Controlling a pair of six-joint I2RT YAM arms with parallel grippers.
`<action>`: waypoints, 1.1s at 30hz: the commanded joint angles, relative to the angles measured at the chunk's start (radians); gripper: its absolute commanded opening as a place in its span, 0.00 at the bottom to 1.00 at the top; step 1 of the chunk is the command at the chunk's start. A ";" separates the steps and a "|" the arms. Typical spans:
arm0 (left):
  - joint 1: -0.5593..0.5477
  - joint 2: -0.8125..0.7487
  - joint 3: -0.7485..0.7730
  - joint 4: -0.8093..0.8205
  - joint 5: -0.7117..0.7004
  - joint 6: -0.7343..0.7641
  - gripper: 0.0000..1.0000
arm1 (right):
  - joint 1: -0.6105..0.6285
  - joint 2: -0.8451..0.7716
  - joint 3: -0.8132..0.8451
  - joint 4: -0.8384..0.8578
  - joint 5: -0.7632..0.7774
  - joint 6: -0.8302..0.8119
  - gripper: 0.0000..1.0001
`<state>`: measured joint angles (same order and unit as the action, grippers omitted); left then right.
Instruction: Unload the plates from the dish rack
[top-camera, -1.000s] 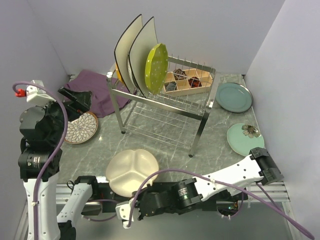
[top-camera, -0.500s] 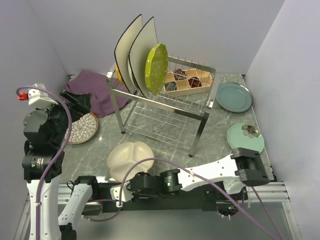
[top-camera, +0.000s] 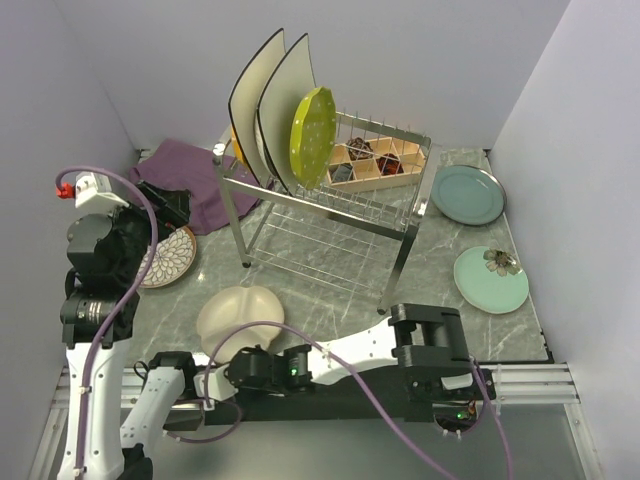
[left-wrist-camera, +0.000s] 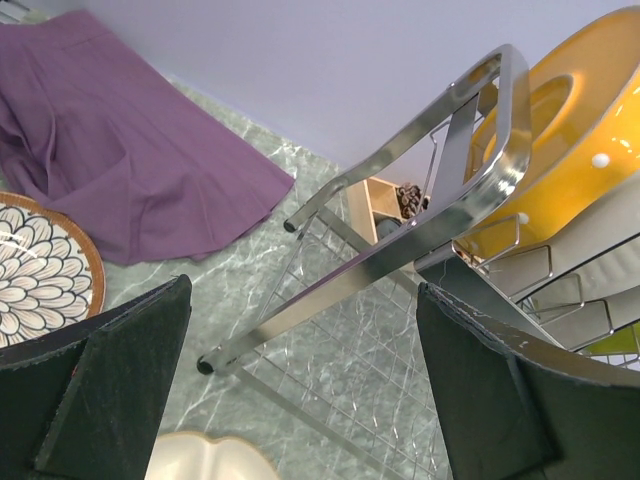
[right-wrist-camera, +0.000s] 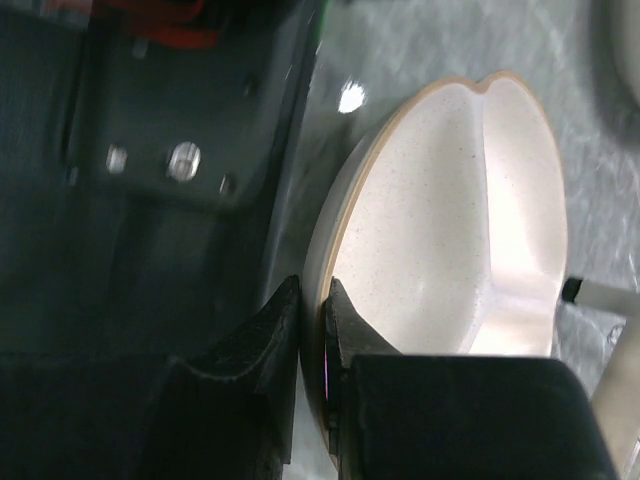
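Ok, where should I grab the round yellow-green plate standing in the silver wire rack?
I'd pinch its upper rim, coming down from above on its right: the yellow-green plate stands on edge, bottom seated in the rack, cream square plates crowding its left.

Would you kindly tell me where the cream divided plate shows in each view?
Top external: cream divided plate, lower left of the picture.
Left wrist: bottom edge, left of centre.
Right wrist: centre, pinched by the right claw.
Shared landmark: the marble table.
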<state>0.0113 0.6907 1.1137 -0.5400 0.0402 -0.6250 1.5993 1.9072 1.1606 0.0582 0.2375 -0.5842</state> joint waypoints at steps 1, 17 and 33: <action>-0.001 -0.023 -0.020 0.071 0.001 -0.013 1.00 | -0.006 0.001 0.109 0.213 0.080 0.003 0.15; -0.001 -0.007 -0.084 0.106 0.000 0.011 1.00 | 0.008 -0.148 0.039 0.094 0.049 0.725 0.63; -0.001 -0.037 -0.135 0.130 -0.005 0.019 1.00 | -0.254 -0.327 -0.236 -0.023 0.218 1.722 0.56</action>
<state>0.0113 0.6605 0.9905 -0.4637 0.0360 -0.6209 1.3659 1.6356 0.9649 0.0059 0.3832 0.8906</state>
